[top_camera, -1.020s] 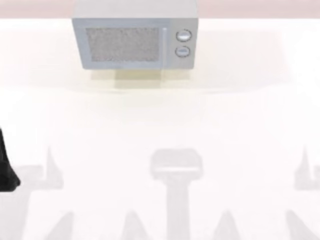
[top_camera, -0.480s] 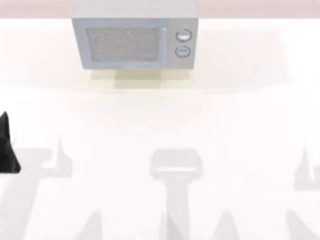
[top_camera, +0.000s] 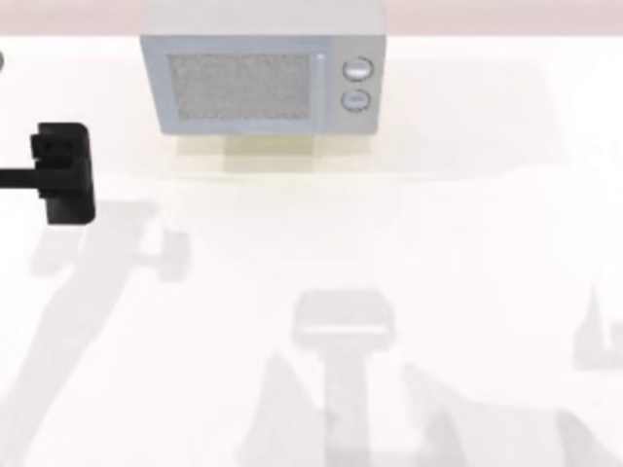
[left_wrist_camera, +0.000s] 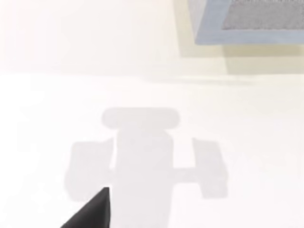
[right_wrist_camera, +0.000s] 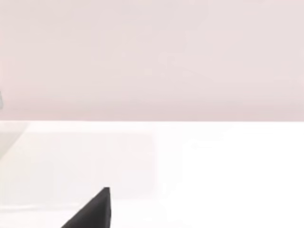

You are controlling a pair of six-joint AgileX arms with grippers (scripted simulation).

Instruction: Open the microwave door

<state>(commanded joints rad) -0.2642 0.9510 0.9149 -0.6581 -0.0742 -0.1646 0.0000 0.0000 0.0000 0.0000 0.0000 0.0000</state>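
Top view: left claw (top_camera: 63,170) at tabletop (top_camera: 389,253) far left, well apart from microwave (top_camera: 263,83) at back edge (opening cannot be told), microwave door (top_camera: 238,88) flush, handle (top_camera: 321,88) beside knobs (top_camera: 357,84), left wrist view shows only the door's lower corner.

Our left hand (top_camera: 63,172) is matte black all over: a blocky, squarish body with small stepped notches on one face, joined to a thin black bar that runs off the edge. In each wrist view only a black, wedge-shaped tip shows. We see no cables, screws or markings.
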